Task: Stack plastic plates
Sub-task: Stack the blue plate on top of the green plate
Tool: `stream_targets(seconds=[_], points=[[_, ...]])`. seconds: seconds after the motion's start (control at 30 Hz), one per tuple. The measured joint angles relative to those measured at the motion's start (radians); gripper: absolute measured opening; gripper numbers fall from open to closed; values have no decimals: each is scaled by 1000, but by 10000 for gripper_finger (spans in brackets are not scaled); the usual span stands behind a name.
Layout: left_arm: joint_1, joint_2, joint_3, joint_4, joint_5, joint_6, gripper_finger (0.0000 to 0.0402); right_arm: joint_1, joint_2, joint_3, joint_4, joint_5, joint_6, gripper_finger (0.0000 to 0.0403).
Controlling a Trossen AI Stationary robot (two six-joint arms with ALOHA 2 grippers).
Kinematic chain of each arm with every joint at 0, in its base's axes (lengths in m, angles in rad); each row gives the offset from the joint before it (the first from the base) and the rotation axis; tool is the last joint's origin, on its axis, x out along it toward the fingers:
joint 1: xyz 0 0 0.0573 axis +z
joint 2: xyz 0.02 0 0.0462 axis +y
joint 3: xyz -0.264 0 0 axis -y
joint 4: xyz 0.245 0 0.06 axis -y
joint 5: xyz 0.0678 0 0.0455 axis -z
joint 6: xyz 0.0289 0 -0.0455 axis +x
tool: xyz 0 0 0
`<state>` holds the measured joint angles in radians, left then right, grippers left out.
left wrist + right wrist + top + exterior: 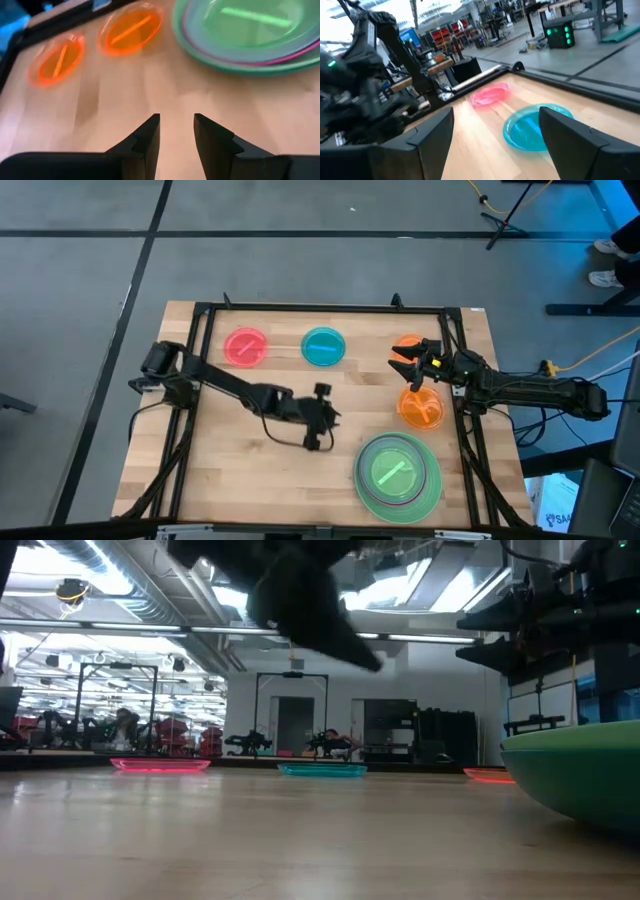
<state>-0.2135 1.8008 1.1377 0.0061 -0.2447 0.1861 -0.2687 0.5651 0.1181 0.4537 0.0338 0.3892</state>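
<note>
A stack of plates (398,472) sits near the table's near right corner, with dark green at the bottom, then a magenta rim, paler plates and a lime one (250,20) on top. Two orange plates (420,408) (408,342) lie flat beyond it on the right. A pink plate (245,347) and a teal plate (323,347) lie flat near the far edge. My left gripper (176,122) hovers open over bare wood mid-table, pointing toward the stack. My right gripper (495,130) is partly open above the farther orange plate, facing the teal plate (535,127) and pink plate (490,94).
A black frame (320,308) runs around the work area, close to the far orange plate. Bare wood lies between the left gripper and the stack. The left arm (240,388) crosses the table's left half. Cables trail off the right side.
</note>
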Motion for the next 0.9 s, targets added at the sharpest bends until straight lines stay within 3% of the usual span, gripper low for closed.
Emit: stream_targets(seconds=[0.37,0.57,0.77,0.9], points=[[223,-149,-244,39,10,18,113,1,2,0,-17,0,28,282],[353,-137,-290,-12,87,112,113,1,2,0,-22,20,30,282],[461,-136,-312,-9,115,217,113,0,2,0,-17,134,2,282],[529,-105,-312,47,241,277,113,0,2,0,-6,173,-5,282]])
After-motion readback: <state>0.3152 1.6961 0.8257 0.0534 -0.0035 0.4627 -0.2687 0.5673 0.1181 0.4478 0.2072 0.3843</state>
